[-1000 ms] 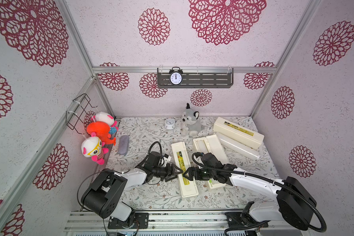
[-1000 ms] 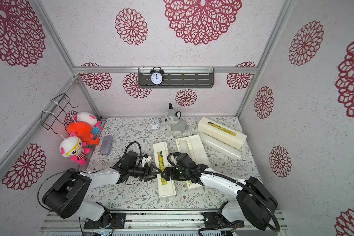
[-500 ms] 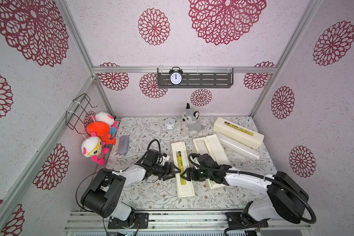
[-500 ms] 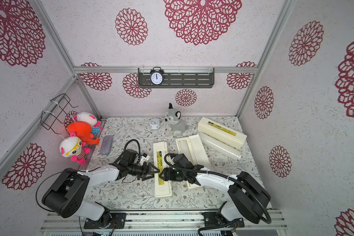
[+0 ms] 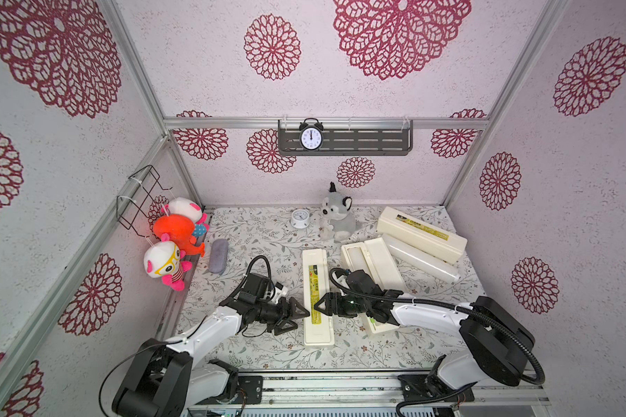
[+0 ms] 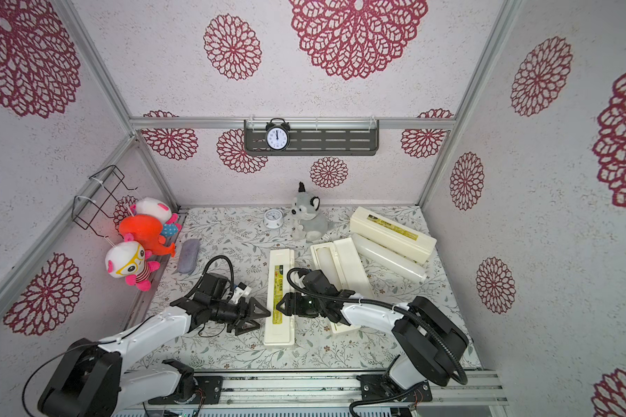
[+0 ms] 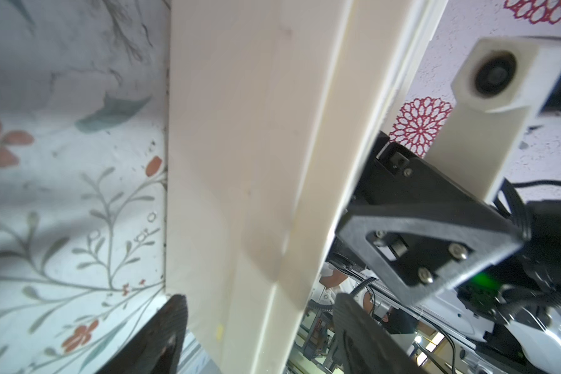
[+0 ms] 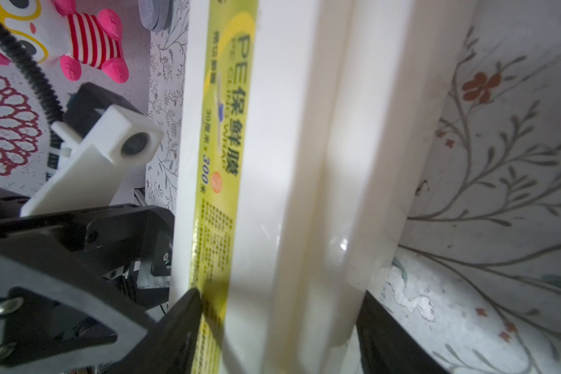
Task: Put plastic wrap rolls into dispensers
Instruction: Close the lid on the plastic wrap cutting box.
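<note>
A closed dispenser point(image 5: 317, 299) point(image 6: 279, 299) with a yellow-green label lies mid-table. My left gripper point(image 5: 301, 319) point(image 7: 259, 327) is open at its left side, one finger clear of the wall point(image 7: 240, 145). From the right, my right gripper point(image 5: 320, 310) point(image 8: 276, 323) is part open on this box, one finger on the label point(image 8: 227, 136). Behind it, an open dispenser point(image 5: 373, 263) lies beside a loose plastic wrap roll point(image 5: 420, 258). The roll rests against a closed dispenser point(image 5: 421, 234) at the back right.
A grey pouch point(image 5: 218, 256) lies at the left. A plush wolf point(image 5: 335, 216) and a small white clock point(image 5: 300, 218) stand at the back. Plush toys point(image 5: 174, 238) hang on the left wall under a wire basket point(image 5: 141, 198).
The middle dispenser's near end has slid a little to the left. My left gripper's jaws have widened beside it. The right gripper's jaws have come in onto the box.
</note>
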You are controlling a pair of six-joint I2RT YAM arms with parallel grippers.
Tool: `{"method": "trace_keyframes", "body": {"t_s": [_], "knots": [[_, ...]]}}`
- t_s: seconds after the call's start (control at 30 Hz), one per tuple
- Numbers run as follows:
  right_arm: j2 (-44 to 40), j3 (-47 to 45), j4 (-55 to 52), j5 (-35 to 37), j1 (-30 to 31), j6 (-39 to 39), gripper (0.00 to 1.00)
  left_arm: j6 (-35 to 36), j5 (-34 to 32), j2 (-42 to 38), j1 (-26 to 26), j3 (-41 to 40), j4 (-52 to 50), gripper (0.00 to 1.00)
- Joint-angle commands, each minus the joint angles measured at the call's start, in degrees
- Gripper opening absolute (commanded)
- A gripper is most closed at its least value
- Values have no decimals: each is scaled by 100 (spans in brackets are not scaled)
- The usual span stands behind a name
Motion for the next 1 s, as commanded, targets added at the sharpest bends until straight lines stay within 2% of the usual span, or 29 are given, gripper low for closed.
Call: {"method": "trace_keyframes", "body": {"t_s": [0.0,0.1,0.3,0.37,0.43,0.47,0.57,0.67,0.8,0.97], "knots": [[217,-89,-114,49,39,32,74,-544,39,-84,-76,-304,149,76],[308,-37,-17,-63,51,32,74,-1297,34,150,-176,-645,1598,76],[300,-23,-102,-125,95,-16,74,-1310,-44,783,-562,-339,2145,74],[267,-41,-102,-129,113,18,75,-1280,-17,836,-594,-289,2137,73],[192,-70,-26,-202,160,39,83,-1157,-1,820,-593,-259,1916,73],[120,-137,90,-262,182,93,91,-1055,-30,794,-589,-225,1752,73],[-249,-333,52,-277,195,157,95,-883,-104,766,-570,-185,1491,73],[-691,-611,-235,-208,191,213,95,-856,-109,814,-535,-200,1500,73],[-1232,-1130,-46,-316,216,556,93,-823,-78,889,-507,-200,1516,72],[-1140,-1429,757,-531,313,885,85,-812,0,1010,-514,-154,1604,72]]}}
